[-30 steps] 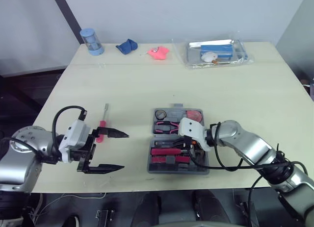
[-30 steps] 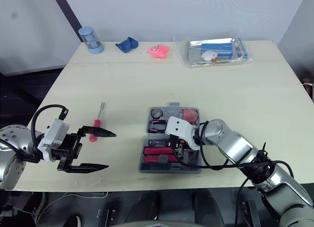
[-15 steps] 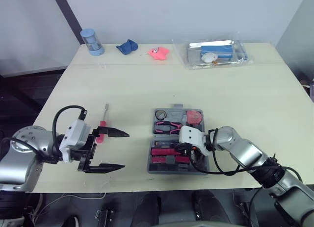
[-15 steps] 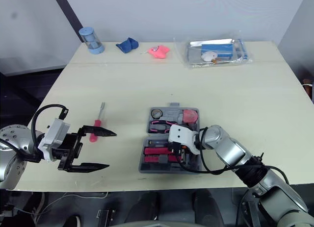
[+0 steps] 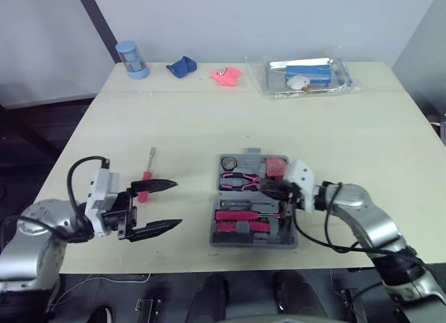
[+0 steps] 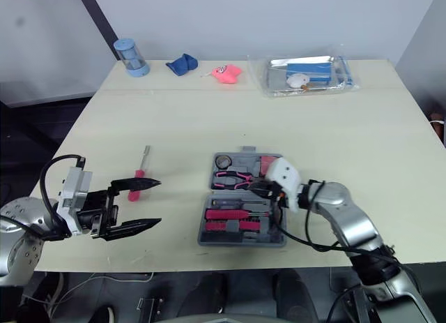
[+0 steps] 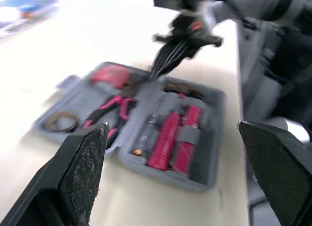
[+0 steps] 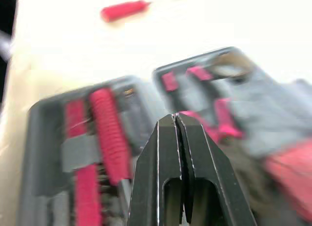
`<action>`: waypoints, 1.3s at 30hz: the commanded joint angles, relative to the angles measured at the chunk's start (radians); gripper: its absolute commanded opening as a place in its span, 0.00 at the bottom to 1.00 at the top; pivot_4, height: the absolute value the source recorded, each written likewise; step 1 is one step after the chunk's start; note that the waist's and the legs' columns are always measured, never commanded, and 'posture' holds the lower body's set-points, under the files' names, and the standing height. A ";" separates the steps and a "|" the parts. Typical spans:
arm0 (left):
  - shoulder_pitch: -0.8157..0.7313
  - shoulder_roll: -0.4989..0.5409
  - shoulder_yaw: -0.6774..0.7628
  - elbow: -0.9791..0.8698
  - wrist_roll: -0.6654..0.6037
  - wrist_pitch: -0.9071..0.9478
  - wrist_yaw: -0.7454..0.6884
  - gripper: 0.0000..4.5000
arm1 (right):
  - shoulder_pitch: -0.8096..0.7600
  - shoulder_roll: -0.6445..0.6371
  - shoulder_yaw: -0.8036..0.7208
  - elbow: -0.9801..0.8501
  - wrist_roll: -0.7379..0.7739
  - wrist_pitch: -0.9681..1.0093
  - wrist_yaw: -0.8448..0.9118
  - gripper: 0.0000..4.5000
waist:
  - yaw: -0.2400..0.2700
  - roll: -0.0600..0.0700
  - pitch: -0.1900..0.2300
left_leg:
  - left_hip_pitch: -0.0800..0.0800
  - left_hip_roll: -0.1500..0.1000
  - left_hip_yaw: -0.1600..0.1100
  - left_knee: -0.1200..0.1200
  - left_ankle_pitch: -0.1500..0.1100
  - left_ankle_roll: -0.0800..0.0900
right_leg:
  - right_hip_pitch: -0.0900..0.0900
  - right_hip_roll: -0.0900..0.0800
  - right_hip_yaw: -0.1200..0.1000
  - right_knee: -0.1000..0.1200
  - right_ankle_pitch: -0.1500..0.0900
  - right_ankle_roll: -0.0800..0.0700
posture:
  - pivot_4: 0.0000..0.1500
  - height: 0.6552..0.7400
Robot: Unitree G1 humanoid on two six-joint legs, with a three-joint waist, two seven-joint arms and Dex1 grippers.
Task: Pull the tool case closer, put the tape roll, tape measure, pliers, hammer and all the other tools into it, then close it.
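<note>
The grey tool case (image 5: 288, 236) lies open near the table's front edge. In it are a tape roll (image 5: 230, 162), a red tape measure (image 5: 277, 167), pink pliers (image 5: 237, 180) and pink-handled tools (image 5: 233, 215). A red screwdriver (image 5: 146, 176) lies on the table left of the case. My right gripper (image 5: 269, 190) is shut and empty, hovering over the case's right middle, with its fingertips (image 8: 175, 119) above the pliers slot. My left gripper (image 5: 178, 203) stands open left of the case, its upper finger crossing the screwdriver's handle.
Along the table's far edge stand a blue cup (image 5: 130, 59), a blue cloth (image 5: 181, 65), a pink toy (image 5: 224, 74) and a clear plastic tray (image 5: 306, 75) with items inside. The case lies close to the table's front edge.
My right gripper rose from the case's front compartments and turned, now pointing left over the case's middle. My left gripper shifted slightly and stays open.
</note>
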 commanded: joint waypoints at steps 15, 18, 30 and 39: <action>0.196 -0.200 0.203 0.140 0.070 -0.075 0.288 1.00 | 0.535 -0.057 -0.581 0.051 0.215 -0.303 0.038 0.57 | 0.011 0.000 0.000 | 0.016 0.000 0.003 -0.002 0.000 0.000 | 0.016 0.000 0.002 -0.002 0.000 0.000 | 1.00 1.00; 0.235 -0.235 0.227 0.156 0.086 -0.096 0.332 1.00 | 0.586 -0.047 -0.631 0.106 0.228 -0.342 0.048 0.91 | 0.012 -0.001 -0.001 | 0.016 0.000 0.003 -0.002 0.000 0.000 | 0.016 0.000 0.003 -0.002 0.000 0.000 | 1.00 1.00; 0.239 -0.289 0.271 0.219 0.099 -0.120 0.461 1.00 | 0.636 -0.049 -0.679 0.211 0.264 -0.406 0.100 0.99 | 0.022 -0.002 -0.003 | 0.018 0.000 0.004 -0.002 0.000 0.000 | 0.018 0.000 0.003 -0.003 -0.001 0.000 | 1.00 1.00; 0.095 -0.313 0.241 0.157 0.088 0.026 0.682 1.00 | 0.575 -0.147 -0.594 -0.019 0.342 -0.237 0.146 0.99 | 0.024 -0.003 -0.004 | 0.018 0.000 0.003 -0.002 0.000 0.000 | 0.018 0.000 0.003 -0.003 0.000 0.000 | 1.00 1.00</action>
